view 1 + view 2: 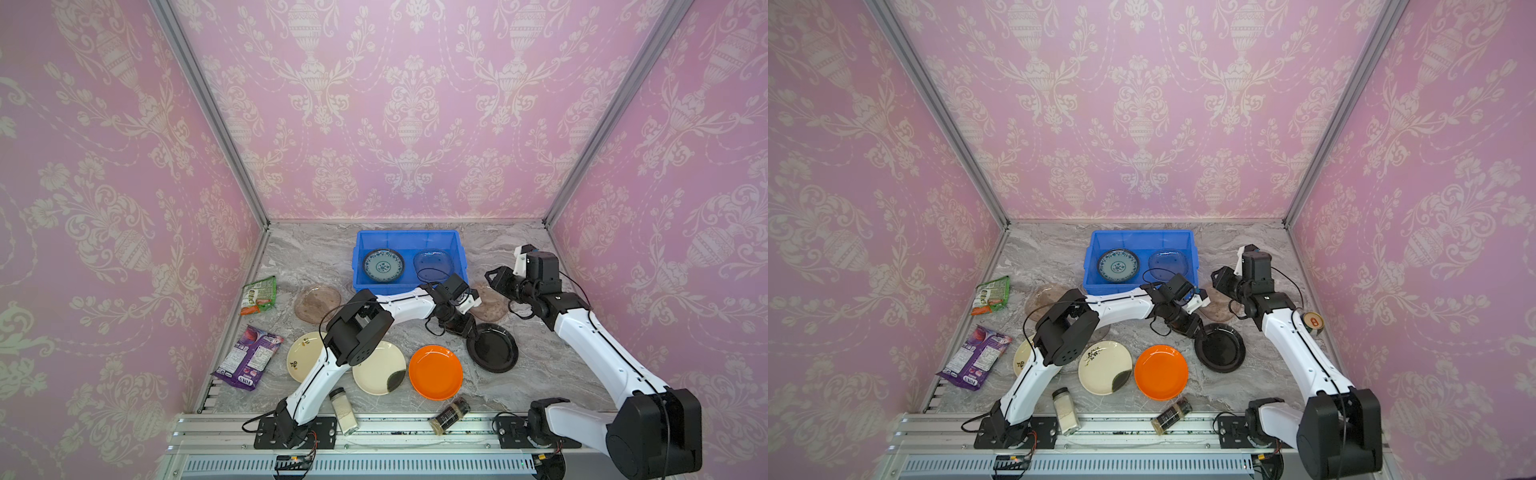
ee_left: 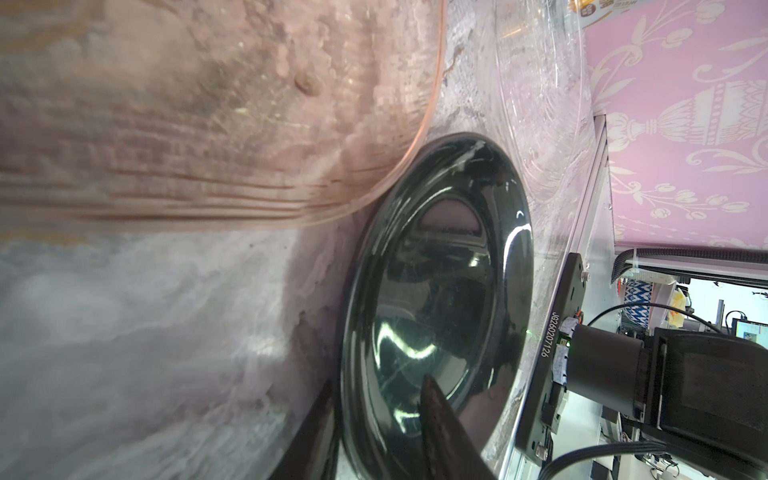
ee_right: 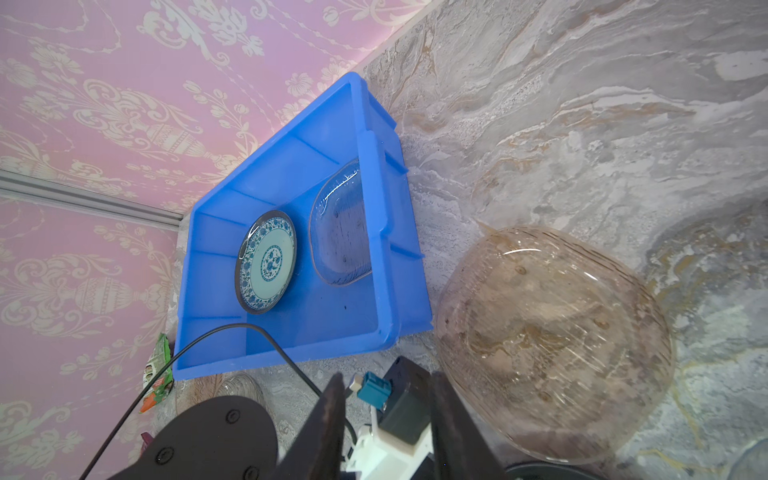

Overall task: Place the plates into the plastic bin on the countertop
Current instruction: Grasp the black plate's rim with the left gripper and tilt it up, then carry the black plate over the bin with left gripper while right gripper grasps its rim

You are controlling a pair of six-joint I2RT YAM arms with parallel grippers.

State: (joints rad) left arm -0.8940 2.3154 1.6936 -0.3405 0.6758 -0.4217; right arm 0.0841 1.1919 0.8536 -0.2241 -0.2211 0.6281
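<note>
The blue plastic bin (image 1: pixel 409 233) (image 3: pixel 374 137) stands at the back of the marble countertop (image 1: pixel 299 257). In it lie a teal patterned plate (image 1: pixel 383 266) (image 3: pixel 268 262) and a clear glass plate (image 1: pixel 432 264). My left gripper (image 1: pixel 471 332) (image 2: pixel 374 395) is closing on the near-left rim of the glossy black plate (image 1: pixel 496 349) (image 2: pixel 436 270), one finger in its bowl and one under the rim. My right gripper (image 1: pixel 494 278) (image 3: pixel 388 399) hovers open and empty by a pinkish glass plate (image 1: pixel 494 307) (image 3: pixel 552 340). An orange plate (image 1: pixel 435 372), two cream plates (image 1: pixel 376 368) (image 1: pixel 303 357) and another pinkish plate (image 1: pixel 317 303) lie on the counter.
A green snack packet (image 1: pixel 259 295) and a purple one (image 1: pixel 249 357) lie at the left. Two spice jars (image 1: pixel 344 411) (image 1: pixel 449 415) lie on the front rail. A faint clear glass plate (image 2: pixel 540 104) lies right of the black one. A can (image 1: pixel 1312 321) shows behind the right arm.
</note>
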